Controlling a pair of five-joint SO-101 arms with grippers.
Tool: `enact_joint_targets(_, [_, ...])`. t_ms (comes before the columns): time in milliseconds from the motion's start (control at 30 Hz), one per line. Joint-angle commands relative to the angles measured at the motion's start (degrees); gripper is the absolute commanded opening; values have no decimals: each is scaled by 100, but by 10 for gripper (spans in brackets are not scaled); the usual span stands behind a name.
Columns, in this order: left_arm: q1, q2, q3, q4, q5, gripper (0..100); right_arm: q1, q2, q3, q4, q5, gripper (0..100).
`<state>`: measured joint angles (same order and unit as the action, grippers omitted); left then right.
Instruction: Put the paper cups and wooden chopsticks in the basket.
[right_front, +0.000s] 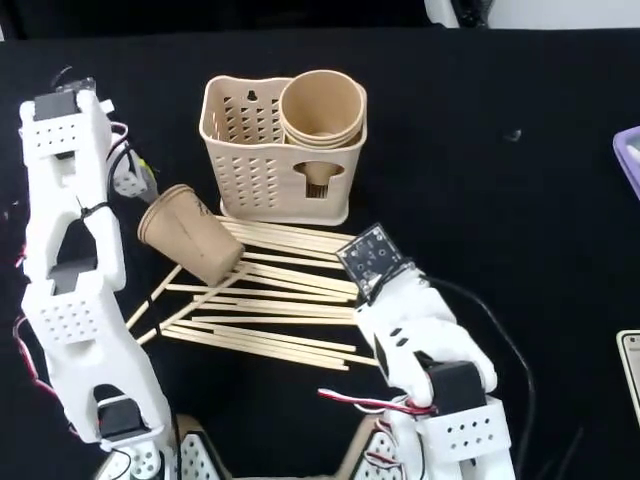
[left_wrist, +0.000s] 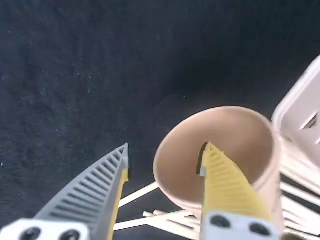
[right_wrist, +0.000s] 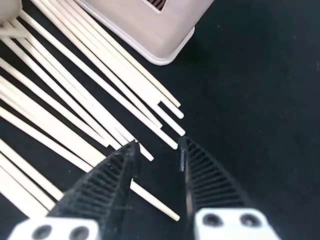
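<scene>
While the left gripper (left_wrist: 165, 146) straddles the tilted paper cup's (left_wrist: 240, 135) rim, jaws wide, toward the table's (right_front: 520, 200) left edge, the right gripper (right_wrist: 157, 144) hangs narrowly parted over wooden chopsticks (right_wrist: 75, 90) beside the basket (right_front: 245, 165); the cup's base is hidden.

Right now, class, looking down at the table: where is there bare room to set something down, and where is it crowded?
Free: the black table right of the basket, up to the purple thing at the edge. Crowded: before the basket, with chopsticks and the tipped cup.
</scene>
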<state>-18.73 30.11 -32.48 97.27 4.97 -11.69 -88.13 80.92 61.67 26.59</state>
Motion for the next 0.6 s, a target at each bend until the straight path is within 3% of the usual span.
enact_joint_targets(0, [-92,-185,-22,149,-387,235,123,-75,-40,-149,-53,137])
enact_joint_targets(333, [66,-1301,1376,352,-2057,237,123,-75,-40,-158,-53,138])
enact_joint_targets(567, [435,-1925,1851,352,-2101,235,123,-75,-22,-158,-53,138])
